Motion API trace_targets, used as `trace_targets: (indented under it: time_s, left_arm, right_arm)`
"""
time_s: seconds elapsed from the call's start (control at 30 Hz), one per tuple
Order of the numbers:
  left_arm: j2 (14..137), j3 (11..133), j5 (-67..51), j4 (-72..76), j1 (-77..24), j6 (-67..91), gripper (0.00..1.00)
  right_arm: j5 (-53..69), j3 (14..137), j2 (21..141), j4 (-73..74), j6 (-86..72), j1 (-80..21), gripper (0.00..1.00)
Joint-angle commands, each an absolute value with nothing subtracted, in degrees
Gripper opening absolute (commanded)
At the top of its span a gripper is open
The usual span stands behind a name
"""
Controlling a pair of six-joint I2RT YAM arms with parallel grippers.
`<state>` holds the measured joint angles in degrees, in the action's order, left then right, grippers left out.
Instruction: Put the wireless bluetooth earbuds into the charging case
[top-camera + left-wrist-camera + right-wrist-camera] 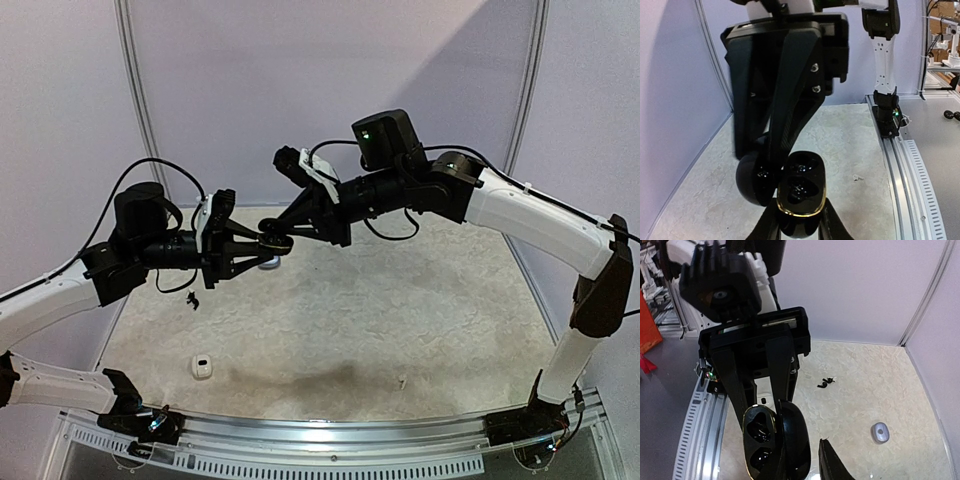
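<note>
A black charging case (801,192) with a gold rim is held open in mid-air. My left gripper (799,222) is shut on its lower body; its two wells look dark and glossy, and I cannot tell what is in them. The open lid (754,176) hangs on the far side. My right gripper (800,456) reaches in from the right and straddles the lid (796,432). One of its fingers (831,462) stands slightly apart from the lid. The grippers meet in the top view (268,243). Black earbuds (193,300) lie on the table, also in the right wrist view (826,383).
A small white case (202,366) lies near the front left. A grey case (880,432) lies on the table below the grippers. A tiny white bud-like piece (856,177) lies towards the right. The metal rail (330,440) runs along the near edge. Walls enclose the back and sides.
</note>
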<state>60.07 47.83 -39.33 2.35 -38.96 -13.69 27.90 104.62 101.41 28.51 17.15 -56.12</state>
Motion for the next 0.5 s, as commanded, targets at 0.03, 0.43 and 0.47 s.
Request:
trace_targets:
  time_s: [0.03, 0.43, 0.47]
  left_arm:
    - [59.92, 47.3, -39.19, 3.29, -40.25, -14.65, 0.0]
    - [57.97, 45.08, -35.67, 3.96, -39.11, -9.04, 0.0]
    - [57.52, 44.57, -35.12, 4.26, -38.85, -7.92, 0.0]
  right_arm:
    - [24.24, 104.53, 99.76, 25.53, 15.14, -55.77, 0.34]
    - [24.5, 106.13, 100.37, 26.44, 10.88, -54.92, 0.49]
    - [24.98, 106.06, 100.04, 25.87, 10.68, -54.86, 0.51]
